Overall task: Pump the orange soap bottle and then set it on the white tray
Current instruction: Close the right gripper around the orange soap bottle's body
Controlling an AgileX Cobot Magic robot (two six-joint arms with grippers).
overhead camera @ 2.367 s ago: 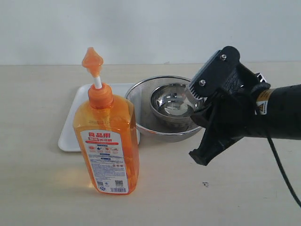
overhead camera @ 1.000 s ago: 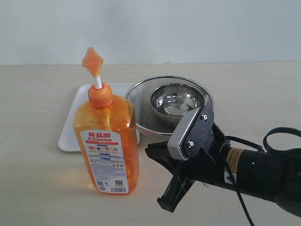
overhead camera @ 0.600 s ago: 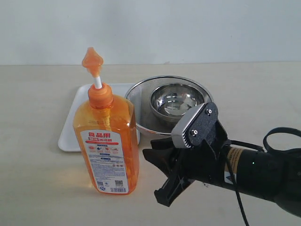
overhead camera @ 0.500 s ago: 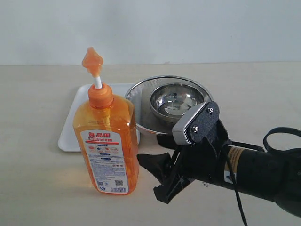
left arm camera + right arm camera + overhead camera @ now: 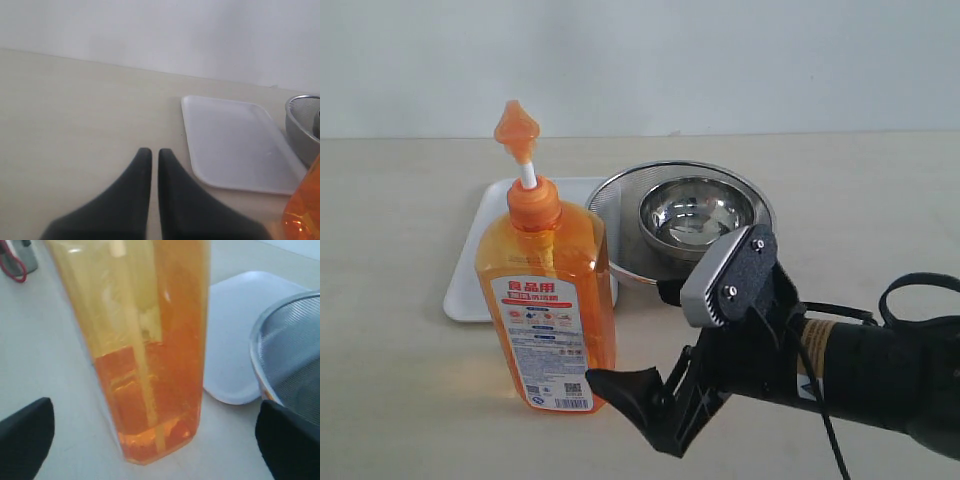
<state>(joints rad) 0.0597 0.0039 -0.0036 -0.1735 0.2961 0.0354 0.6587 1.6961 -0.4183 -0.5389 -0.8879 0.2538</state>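
Beige tabletop, plain white wall. So the right gripper (image 5: 630,335) just went from pinched shut to spread wide and slid in low toward the bottle (image 5: 548,300). In the wrist view there's a finger out on either side of the bottle's base, neither touching it, so it's holding nothing. The bottle's upright on the table just in front of the tray (image 5: 480,260), with the pump head as high as it was two seconds back. My guess is it's lining up a grab on the body for the move to the tray. The left gripper (image 5: 150,160) is closed, empty, off by the tray.
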